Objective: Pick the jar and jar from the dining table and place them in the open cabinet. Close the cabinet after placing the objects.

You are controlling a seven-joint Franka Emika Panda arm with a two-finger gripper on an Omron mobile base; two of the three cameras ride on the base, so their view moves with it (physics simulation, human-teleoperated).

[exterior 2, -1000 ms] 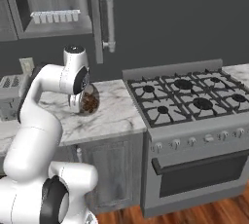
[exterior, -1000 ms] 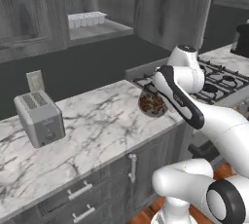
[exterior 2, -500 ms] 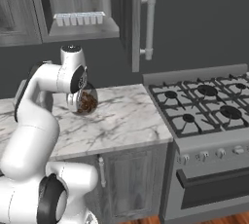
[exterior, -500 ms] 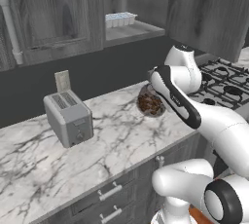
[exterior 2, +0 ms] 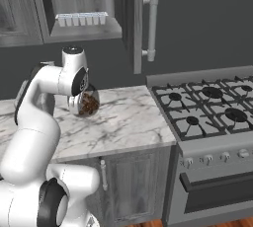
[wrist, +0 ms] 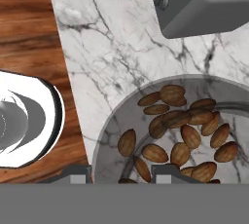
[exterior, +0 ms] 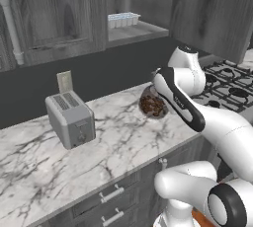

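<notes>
One squat jar (exterior: 153, 105) of almonds is hanging clamped in the claw (wrist: 120, 172), being carried above the marble counter (exterior: 113, 142) near the toaster (exterior: 70, 119). Nothing is sitting in the open cabinet (exterior 2: 89, 28) beyond an ice tray (exterior 2: 82, 19); placing, second jar, closing all remaining.
</notes>
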